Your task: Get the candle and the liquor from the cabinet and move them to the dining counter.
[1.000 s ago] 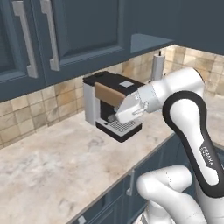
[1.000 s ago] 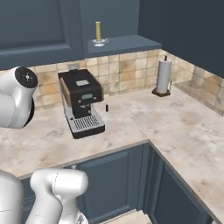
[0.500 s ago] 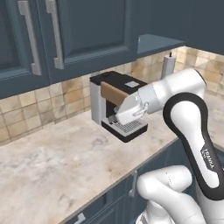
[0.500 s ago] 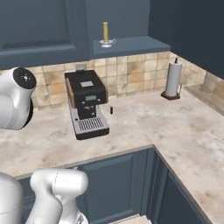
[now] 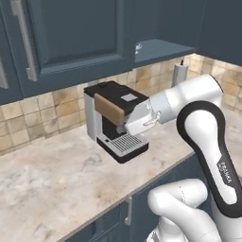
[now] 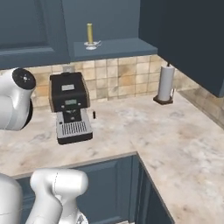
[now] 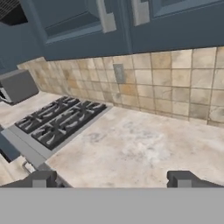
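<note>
The candle (image 6: 89, 34), a slim yellow stick in a small silvery holder, stands on the open shelf of the dark blue upper cabinet (image 6: 113, 45), above the coffee machine. From the left base view only a silvery bit of its holder (image 5: 138, 47) peeks out past the edge of the cabinet door (image 5: 75, 33). The liquor and the dining counter are out of view. My gripper (image 7: 113, 179) is open and holds nothing. It looks along the counter toward a stove, well below the shelf. My white forearm hangs in front of the coffee machine (image 5: 113, 120).
A black coffee machine (image 6: 70, 105) stands against the tiled wall on the marbled counter (image 6: 175, 140). A white paper-towel roll (image 6: 165, 83) stands at the back right corner. The stove (image 7: 61, 120) lies to the left along the counter. Closed blue doors with silver handles (image 5: 24, 42) hang above.
The whole picture has shifted in both base views, so the base has moved; the shelf and coffee machine now look nearer. The gripper has stayed open.
</note>
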You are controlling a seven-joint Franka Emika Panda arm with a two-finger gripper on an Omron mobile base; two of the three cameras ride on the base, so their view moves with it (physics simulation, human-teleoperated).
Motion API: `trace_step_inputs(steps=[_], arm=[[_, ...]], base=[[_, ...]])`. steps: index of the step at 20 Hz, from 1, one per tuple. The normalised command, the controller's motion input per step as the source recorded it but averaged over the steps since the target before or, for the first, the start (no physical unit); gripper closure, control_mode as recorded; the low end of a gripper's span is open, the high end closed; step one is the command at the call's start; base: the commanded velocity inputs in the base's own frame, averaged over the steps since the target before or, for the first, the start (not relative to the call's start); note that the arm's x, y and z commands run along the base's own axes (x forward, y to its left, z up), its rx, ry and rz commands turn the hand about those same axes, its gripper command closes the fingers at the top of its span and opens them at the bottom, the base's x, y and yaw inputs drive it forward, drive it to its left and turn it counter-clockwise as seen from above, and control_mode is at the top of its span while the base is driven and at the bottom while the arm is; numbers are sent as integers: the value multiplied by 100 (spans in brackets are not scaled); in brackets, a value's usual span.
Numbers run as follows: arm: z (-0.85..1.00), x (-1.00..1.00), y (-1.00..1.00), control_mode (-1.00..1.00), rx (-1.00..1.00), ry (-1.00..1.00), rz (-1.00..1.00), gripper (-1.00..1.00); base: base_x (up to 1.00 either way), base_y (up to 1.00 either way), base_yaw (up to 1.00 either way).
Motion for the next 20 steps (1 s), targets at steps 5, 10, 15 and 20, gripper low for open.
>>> trace_step_inputs(steps=[5,10,15,20], arm=[[0,0,0,100,0,0,0,-100],[0,0,0,100,0,0,0,-100],[0,0,0,100,0,0,0,-100],[0,0,0,100,0,0,0,-100]], base=[[49,-29,11],[67,-22,15],[73,-27,19],[75,-42,23]])
